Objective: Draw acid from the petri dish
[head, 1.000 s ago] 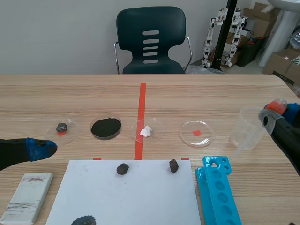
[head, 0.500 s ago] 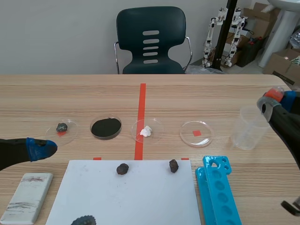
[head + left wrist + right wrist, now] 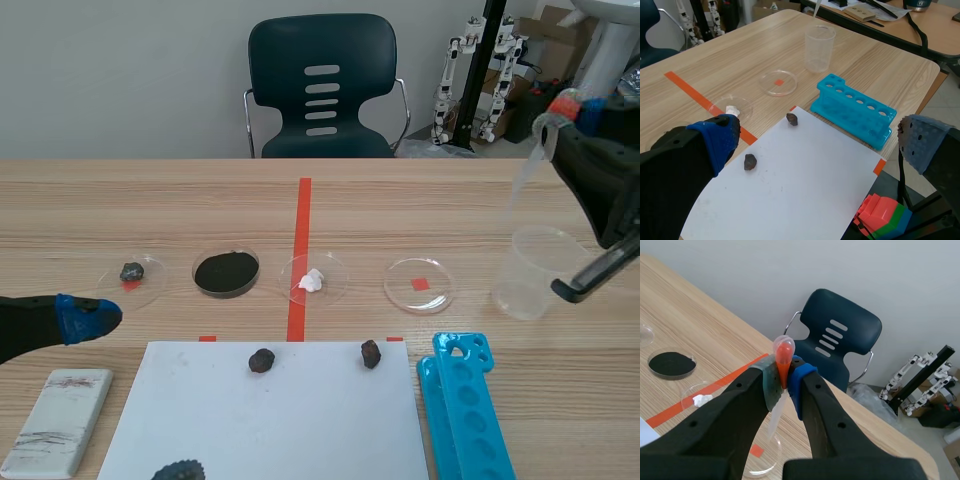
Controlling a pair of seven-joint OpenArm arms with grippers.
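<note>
My right gripper (image 3: 563, 112) hangs high above the clear beaker (image 3: 535, 270), shut on a plastic pipette (image 3: 783, 356) with an orange bulb. The pipette's clear stem (image 3: 527, 175) points down and left, over the beaker's far side. The clear petri dish (image 3: 420, 285) over a red square mark lies left of the beaker; I cannot see liquid in it. In the right wrist view that dish (image 3: 762, 457) lies below the pipette tip. My left gripper (image 3: 815, 145) stays open near the table's left edge, above the white sheet (image 3: 785, 180), holding nothing.
Three more dishes stand in a row: white lump (image 3: 313, 279), black powder (image 3: 226, 272), dark stone (image 3: 132, 272). A blue tube rack (image 3: 465, 410) lies at the front right. Two dark stones (image 3: 262, 360) sit on the white sheet. A grey block (image 3: 58, 420) lies front left.
My right arm has risen with the pipette only a little, from already high up, and has moved across over the table. The left arm has not moved.
</note>
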